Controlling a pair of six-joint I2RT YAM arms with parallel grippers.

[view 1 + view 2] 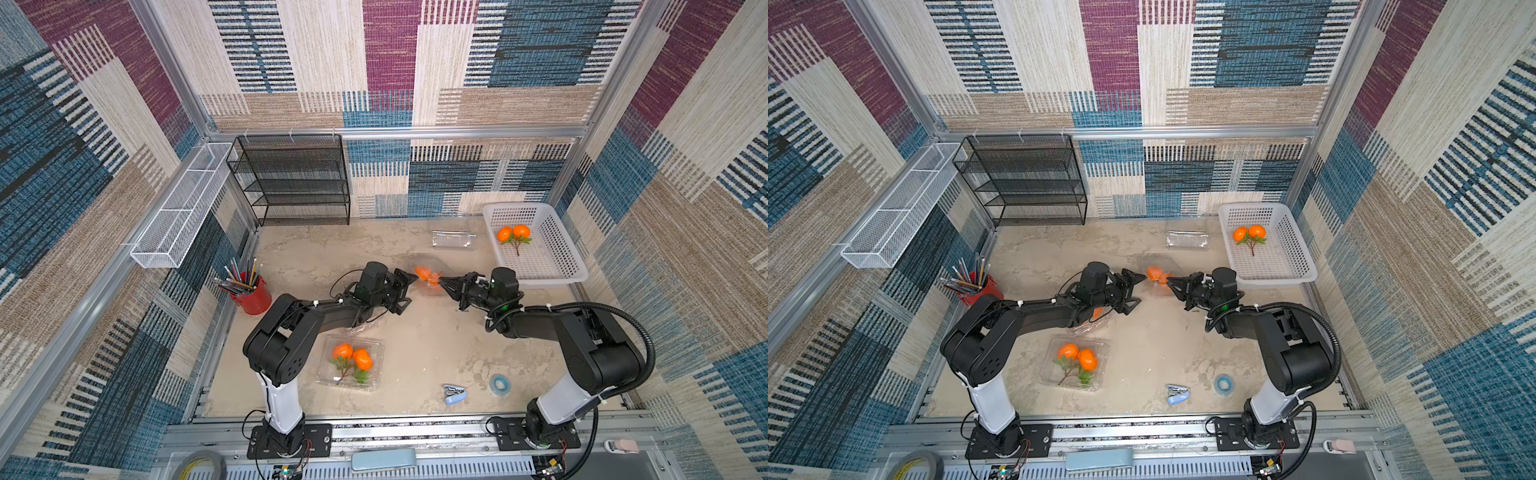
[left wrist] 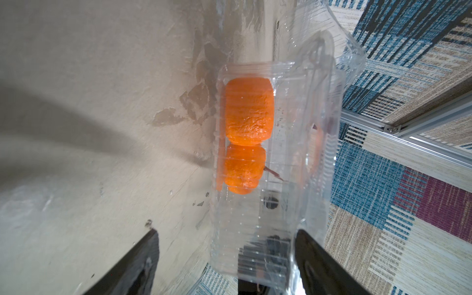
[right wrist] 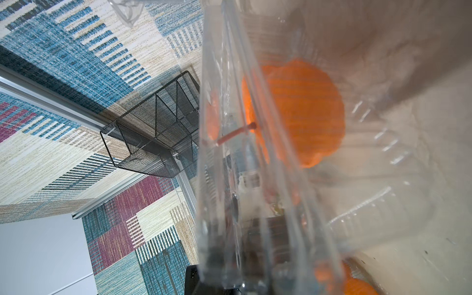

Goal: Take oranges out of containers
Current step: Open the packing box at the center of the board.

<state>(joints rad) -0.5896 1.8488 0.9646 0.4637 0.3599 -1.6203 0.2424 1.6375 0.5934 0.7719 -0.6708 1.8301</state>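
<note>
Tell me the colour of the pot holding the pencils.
The pot is red, seen best in a top view.

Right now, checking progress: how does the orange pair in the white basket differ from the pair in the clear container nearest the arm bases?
The basket pair lies loose in the white basket; the container pair sits inside its clear container. The basket pair is far right; the container pair near left. Both are two oranges on a leafy stem.
</note>
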